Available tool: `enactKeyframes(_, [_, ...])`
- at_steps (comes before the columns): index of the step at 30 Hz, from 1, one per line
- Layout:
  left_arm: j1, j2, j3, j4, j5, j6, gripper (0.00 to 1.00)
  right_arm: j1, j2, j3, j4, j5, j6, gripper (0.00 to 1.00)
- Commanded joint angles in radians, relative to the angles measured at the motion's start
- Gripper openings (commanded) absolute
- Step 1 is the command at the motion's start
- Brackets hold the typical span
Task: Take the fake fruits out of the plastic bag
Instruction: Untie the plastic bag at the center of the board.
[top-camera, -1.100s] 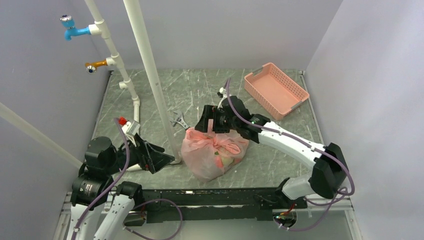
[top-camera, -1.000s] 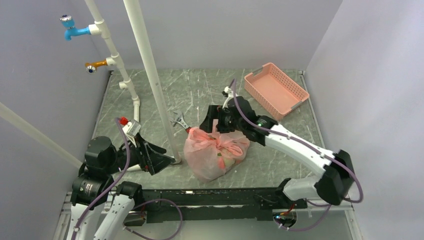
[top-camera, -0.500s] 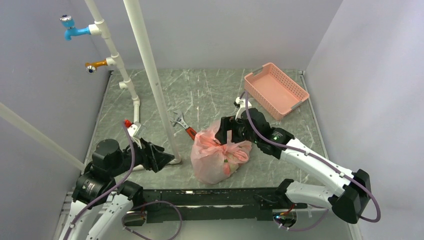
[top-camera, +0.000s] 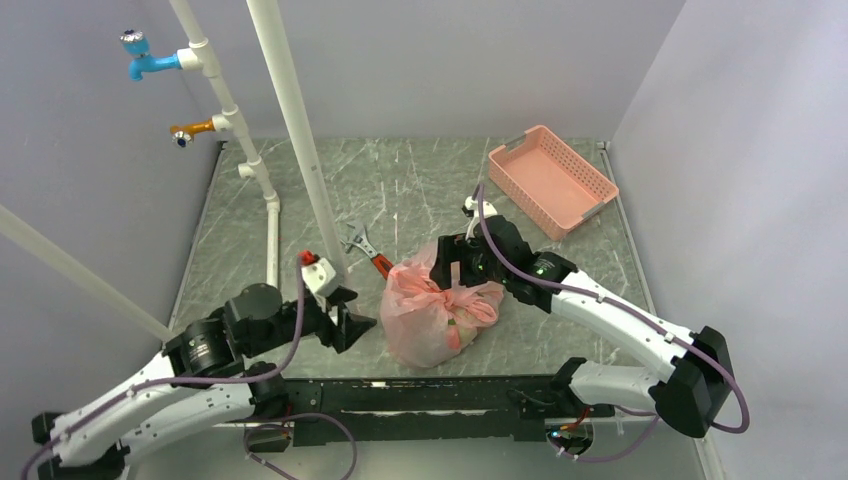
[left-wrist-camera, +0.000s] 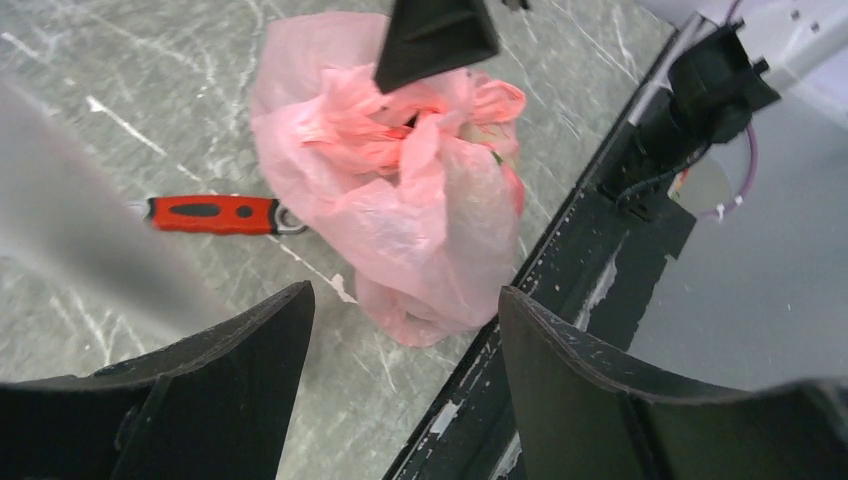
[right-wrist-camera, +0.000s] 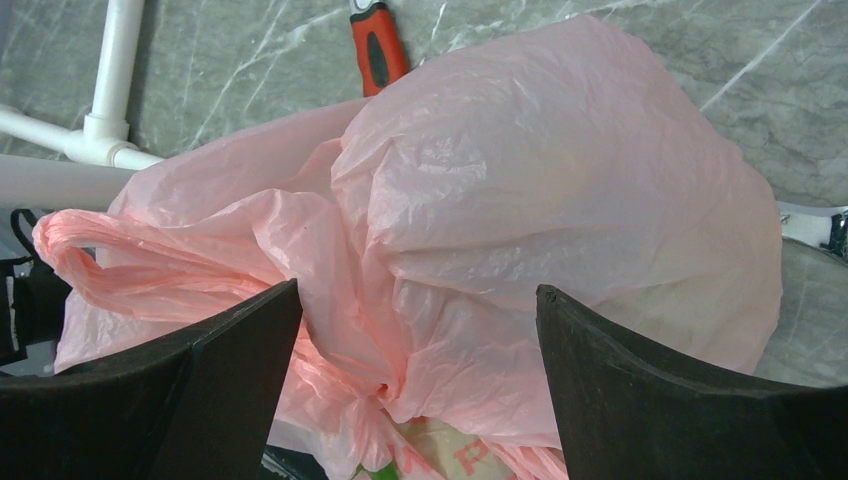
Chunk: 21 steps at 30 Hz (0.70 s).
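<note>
The bag (top-camera: 432, 308), fruits (top-camera: 455, 327) inside, is straddled from above by the spread right fingers (right-wrist-camera: 170, 390), seemingly to grip its bunched top; spread left fingers (left-wrist-camera: 210, 390) are held just short.

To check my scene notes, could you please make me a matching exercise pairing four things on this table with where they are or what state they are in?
1 plastic bag
2 red-handled wrench
3 pink basket
4 left gripper

a far right corner
b open, left of the bag
c beneath the right gripper
d lying just beyond the bag

Pairs: 1-c, 2-d, 3-a, 4-b
</note>
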Motion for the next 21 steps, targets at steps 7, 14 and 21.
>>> enactKeyframes(7, [-0.454,0.236,0.015,0.187,-0.41,-0.015,0.7,-0.007,-0.095,0.02,-0.054,0.002,-0.041,0.89])
enactKeyframes(14, [-0.507,0.533,0.191,0.174,-0.474,-0.14,0.78,-0.009,-0.221,0.0,-0.183,0.077,-0.047,0.86])
enactKeyframes(21, [-0.508,0.763,0.364,0.092,-0.502,-0.179,0.79,-0.023,-0.299,-0.137,-0.016,-0.13,0.107,0.76])
